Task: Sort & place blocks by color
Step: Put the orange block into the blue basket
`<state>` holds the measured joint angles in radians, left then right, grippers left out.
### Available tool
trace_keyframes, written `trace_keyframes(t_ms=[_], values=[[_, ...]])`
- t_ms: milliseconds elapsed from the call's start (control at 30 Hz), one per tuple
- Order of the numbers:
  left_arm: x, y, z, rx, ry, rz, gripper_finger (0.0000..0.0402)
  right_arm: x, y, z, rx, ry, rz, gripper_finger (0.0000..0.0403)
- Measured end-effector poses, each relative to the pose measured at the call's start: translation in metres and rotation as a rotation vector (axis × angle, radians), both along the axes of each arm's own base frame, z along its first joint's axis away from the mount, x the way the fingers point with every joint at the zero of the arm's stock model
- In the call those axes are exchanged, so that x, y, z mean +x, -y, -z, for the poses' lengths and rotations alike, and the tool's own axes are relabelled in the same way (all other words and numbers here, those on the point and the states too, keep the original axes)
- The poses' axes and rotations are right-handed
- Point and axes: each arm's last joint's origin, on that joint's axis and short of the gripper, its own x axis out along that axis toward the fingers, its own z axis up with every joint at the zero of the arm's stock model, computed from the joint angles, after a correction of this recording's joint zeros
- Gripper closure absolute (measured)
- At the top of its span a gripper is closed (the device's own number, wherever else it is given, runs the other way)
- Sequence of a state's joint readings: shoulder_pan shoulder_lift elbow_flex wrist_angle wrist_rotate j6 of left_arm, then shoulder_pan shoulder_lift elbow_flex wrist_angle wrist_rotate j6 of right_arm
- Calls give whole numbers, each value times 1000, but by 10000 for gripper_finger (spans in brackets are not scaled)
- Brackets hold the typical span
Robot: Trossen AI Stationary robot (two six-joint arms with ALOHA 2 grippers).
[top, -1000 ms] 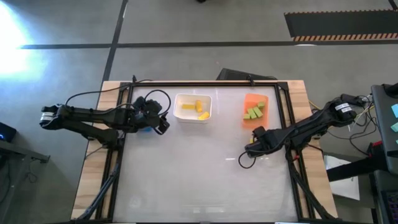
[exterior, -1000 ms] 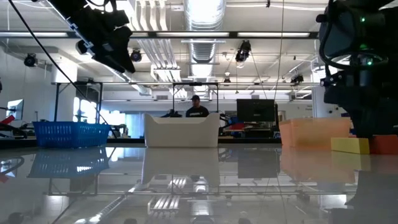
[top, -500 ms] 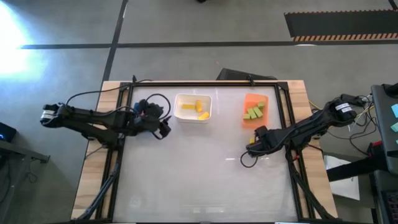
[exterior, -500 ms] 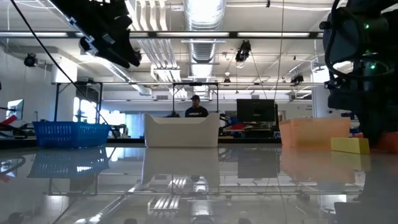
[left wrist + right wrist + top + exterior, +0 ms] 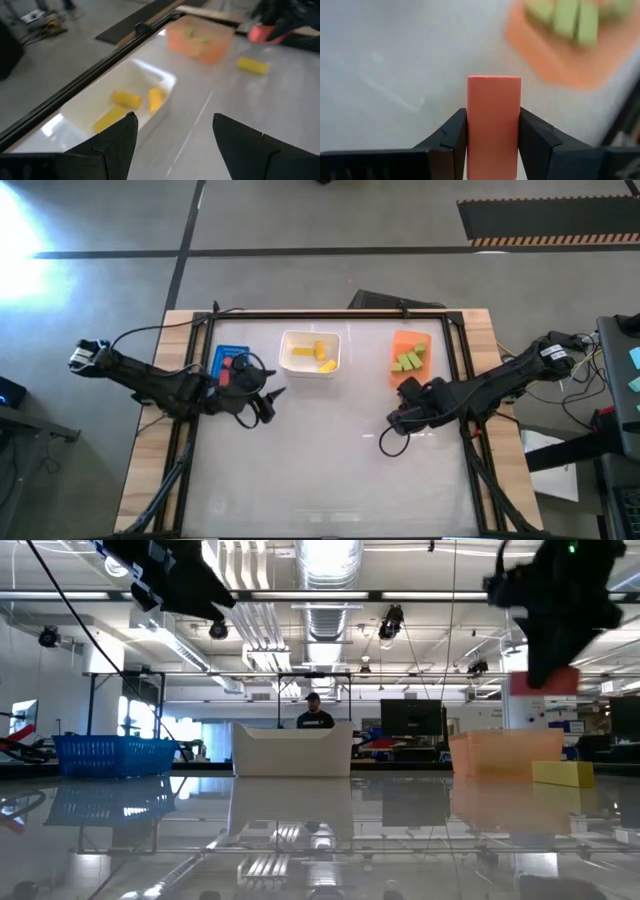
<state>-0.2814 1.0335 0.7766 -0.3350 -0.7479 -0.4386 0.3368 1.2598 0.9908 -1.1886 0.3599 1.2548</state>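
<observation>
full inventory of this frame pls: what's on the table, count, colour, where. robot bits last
blue bin: 1, blue, far left of the table; red blocks inside, count unclear
white bin: 1, white, far middle
yellow blocks in white bin: 3, yellow
orange bin: 1, orange, far right
green blocks: about 4, light green, in the orange bin
loose yellow block: 1, yellow, on the table beside the orange bin
red block: 1, red, held in the air by the right pincer
person: 1, in the room behind the table
left pincer: open, empty, near the blue bin
right pincer: shut on the red block, near the orange bin
</observation>
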Motion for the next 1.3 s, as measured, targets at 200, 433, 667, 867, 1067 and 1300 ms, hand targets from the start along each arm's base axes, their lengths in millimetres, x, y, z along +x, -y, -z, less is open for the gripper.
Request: trace_keyframes(t_ms=[200,433,667,867,1067,1300], values=[[7,18,4,15,132,104,160,29,-13,-24,-173,280,-244,281],[19,31,15,61,265,212,160,69,-25,-23,-342,722,-563,281],[40,42,25,76,357,279,160,71,-28,-17,-590,1167,-711,281],[60,49,33,136,455,301,160,77,-30,-3,-642,1327,-757,281],[78,52,40,139,546,417,160,93,-33,6,-680,1309,-769,281],[92,53,50,106,546,451,160,105,-37,5,-669,1332,-816,281]])
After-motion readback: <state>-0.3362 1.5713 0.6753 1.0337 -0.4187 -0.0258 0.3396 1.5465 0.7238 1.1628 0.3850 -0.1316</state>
